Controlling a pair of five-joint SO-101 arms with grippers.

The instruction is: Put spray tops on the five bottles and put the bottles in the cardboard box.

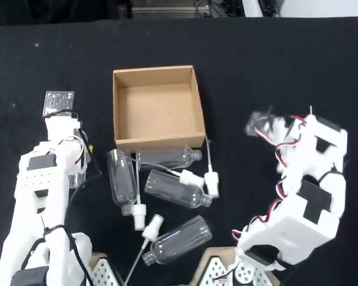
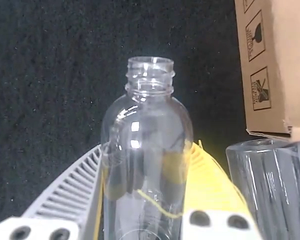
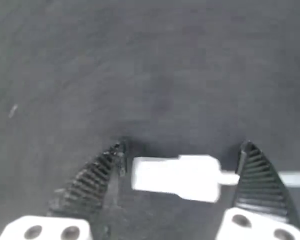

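bottle base past frame edge

**Free room and obstacles.** The box is open at the top, so you can enter from above; its four walls bar any sideways entry. Just before its near wall lie four bottles with loose spray tops among them, leaving only narrow gaps. You can pass over the desk to the right of this pile and behind the box. Your left jaws are filled by a fifth bottle, with the box corner close beside it. Your right jaws are open around a spray top.
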